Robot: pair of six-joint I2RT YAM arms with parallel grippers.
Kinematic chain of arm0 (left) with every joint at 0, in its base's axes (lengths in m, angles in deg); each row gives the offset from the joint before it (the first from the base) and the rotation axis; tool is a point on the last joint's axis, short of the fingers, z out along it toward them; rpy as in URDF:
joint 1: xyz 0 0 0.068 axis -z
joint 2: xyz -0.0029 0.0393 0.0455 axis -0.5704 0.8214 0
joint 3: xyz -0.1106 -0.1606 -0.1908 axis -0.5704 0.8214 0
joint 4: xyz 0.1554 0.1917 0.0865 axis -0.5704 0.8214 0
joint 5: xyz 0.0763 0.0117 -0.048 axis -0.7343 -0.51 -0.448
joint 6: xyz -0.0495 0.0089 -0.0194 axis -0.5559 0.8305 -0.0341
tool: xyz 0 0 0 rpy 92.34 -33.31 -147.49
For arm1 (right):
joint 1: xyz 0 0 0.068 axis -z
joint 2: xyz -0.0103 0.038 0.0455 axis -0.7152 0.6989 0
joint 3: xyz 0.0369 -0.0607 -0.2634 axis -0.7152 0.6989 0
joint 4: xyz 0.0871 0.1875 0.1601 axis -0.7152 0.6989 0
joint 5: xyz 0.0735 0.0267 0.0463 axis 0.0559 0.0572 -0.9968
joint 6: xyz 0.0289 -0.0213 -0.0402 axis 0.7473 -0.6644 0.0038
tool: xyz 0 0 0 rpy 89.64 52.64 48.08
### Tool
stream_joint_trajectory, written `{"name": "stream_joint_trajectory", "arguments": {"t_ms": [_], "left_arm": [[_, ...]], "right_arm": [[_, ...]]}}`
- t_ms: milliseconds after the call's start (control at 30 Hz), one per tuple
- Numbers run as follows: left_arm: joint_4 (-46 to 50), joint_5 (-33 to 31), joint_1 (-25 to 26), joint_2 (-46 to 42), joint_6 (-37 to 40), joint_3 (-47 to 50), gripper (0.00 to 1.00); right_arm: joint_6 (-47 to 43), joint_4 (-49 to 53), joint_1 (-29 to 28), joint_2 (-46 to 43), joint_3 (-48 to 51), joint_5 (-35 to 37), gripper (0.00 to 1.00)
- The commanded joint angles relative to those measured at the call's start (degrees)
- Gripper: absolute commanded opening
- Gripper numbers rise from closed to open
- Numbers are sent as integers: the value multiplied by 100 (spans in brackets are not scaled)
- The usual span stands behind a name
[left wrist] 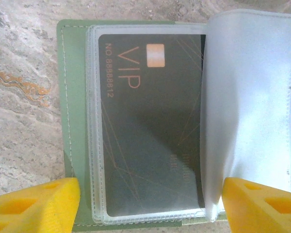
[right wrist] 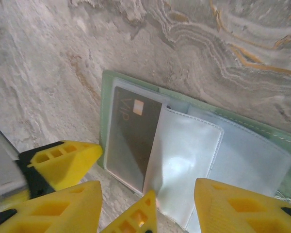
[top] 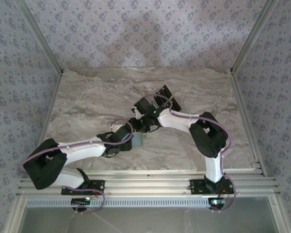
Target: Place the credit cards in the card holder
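Closest to my left wrist lens are the yellow fingers (left wrist: 34, 204) of the left hand (left wrist: 150, 208). They are spread wide and grip nothing, one beside the green edge of the card holder (left wrist: 72, 97) and the other beside a lifted clear sleeve (left wrist: 252, 97). The holder lies open, flat on the marbled tabletop (left wrist: 19, 97). A dark VIP card (left wrist: 150, 126) sits fully inside a clear pocket, so I judge that one done. The lifted sleeve looks empty to me, and whether more cards are waiting I cannot tell. My right hand (right wrist: 148, 191) hovers low over the holder's far edge, jaws partly apart with nothing clamped. From above, both arms bend inward and their hands meet mid-tabletop, right over the holder
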Motion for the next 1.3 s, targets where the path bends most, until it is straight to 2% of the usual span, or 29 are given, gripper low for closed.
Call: {"name": "stream_joint_trajectory", "arguments": {"t_ms": [0,367,1267], "left_arm": [[-64,-96,30,67,-74,61,77],[-52,-112,30,40,-75,95,77],[-6,-130,30,-78,-79,144,77]], "right_arm": [[125,90,32,-206,230,129,55],[184,-124,53,-4,510,186,55],[90,-50,-143,626,-181,-112,55]]}}
